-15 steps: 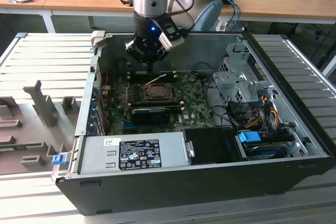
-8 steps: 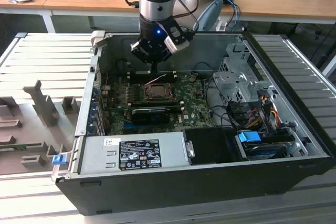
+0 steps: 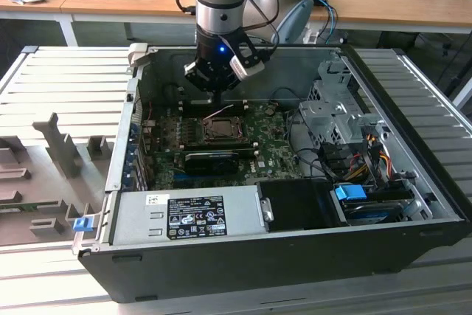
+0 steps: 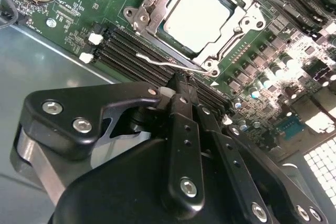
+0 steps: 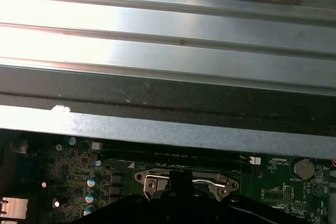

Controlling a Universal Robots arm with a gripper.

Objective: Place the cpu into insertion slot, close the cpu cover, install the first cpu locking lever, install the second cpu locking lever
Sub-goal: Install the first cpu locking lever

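The claw has its two black fingers drawn together at the tips, with no gap visible between them. The tips sit right against a thin bent wire locking lever that runs along one edge of the socket. I cannot tell whether the wire is actually pinched.

Just beyond the lever, the chip lies flat in the socket, its pale metal top showing through the window of the silvery cover, which is lowered over it. In the exterior view the socket is at 6 o'clock from the claw, near the middle of the green circuit board, inside an open computer case. Black memory slots run close beside the lever.

Risks, as I judge them:
- The wire looks springy, so a weak hold could let it slip and snap back.
- A skewed push could miss the retaining hook and leave the cover unclamped.
- The fingertips could scrape the memory slots or nearby parts, because clearance is tight.
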